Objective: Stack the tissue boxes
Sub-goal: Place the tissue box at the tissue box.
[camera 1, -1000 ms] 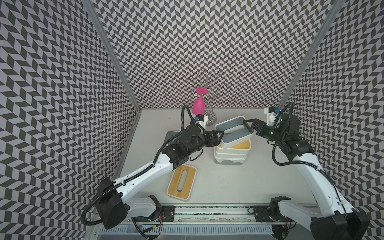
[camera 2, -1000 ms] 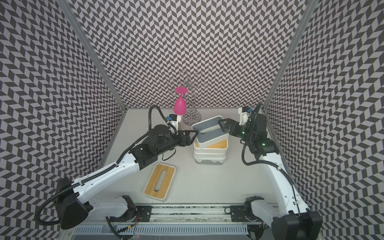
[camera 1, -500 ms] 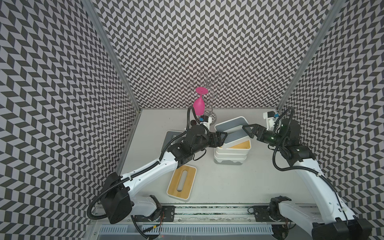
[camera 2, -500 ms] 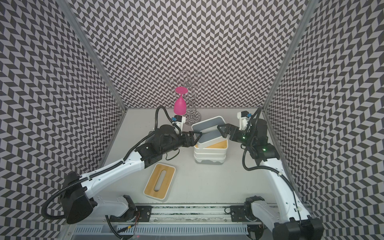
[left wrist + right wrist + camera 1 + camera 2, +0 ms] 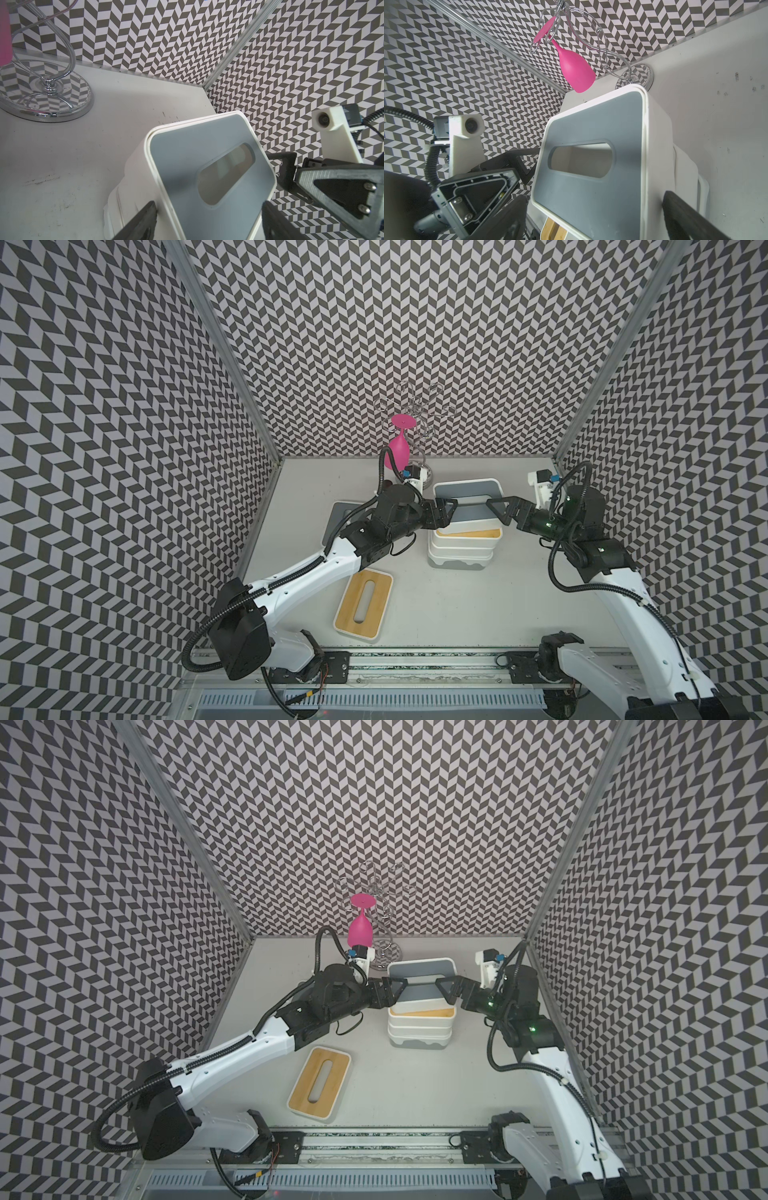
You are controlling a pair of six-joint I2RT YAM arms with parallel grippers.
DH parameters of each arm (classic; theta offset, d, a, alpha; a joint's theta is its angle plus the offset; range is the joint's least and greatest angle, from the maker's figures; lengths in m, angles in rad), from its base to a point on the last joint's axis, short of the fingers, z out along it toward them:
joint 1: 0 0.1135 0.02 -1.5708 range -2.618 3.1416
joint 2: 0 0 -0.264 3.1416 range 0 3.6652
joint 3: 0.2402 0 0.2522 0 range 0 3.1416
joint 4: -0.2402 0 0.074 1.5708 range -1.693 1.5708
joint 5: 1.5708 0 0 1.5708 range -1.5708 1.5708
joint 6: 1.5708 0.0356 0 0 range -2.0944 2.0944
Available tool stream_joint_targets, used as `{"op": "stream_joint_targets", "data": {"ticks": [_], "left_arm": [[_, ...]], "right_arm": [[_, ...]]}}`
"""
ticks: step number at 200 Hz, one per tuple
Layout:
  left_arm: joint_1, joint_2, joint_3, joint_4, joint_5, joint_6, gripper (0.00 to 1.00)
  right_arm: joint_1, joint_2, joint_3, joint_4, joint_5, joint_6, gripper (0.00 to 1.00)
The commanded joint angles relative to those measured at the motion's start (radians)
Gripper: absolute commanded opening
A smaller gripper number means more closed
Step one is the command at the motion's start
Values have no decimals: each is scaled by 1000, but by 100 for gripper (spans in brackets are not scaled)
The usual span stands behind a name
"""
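The grey-lidded tissue box (image 5: 465, 494) is at the top of the stack (image 5: 460, 558) but is not seated. It is tilted, with its near long edge low over the tan lid beneath, which shows only as a strip. I cannot tell whether the two touch. The stack under it is several white boxes deep, though its layers are hard to count. Two boxes are not yet stacked. A tan-lidded box (image 5: 363, 600) lies flat on the bench (image 5: 457, 614) well apart from the stack, toward the arms' bases. A grey-lidded one (image 5: 337, 516) lies beside the stack, half hidden under the left arm. By my reading the task is past halfway: this box needs squaring and setting down, then those two follow. Both arms reach in low from opposite sides of the stack and face each other across the tilted box. The left pincer (image 5: 451, 512) clamps one short end of the box across its width. The right pincer (image 5: 496, 512) is spread wide, its fingers straddling the other end without pressing. A pink goblet (image 5: 398, 450) hangs behind the stack.
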Motion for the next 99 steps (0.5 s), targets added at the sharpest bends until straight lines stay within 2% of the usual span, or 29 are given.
{"op": "stream_joint_targets", "data": {"ticks": [1,99], "left_arm": [[-14,13,37,6,12,11,79],[-20,18,47,-24,-10,20,80]], "right_arm": [[3,-27,-16,7,-55,-13,99],[4,-56,-28,-25,-80,-17,99]]}}
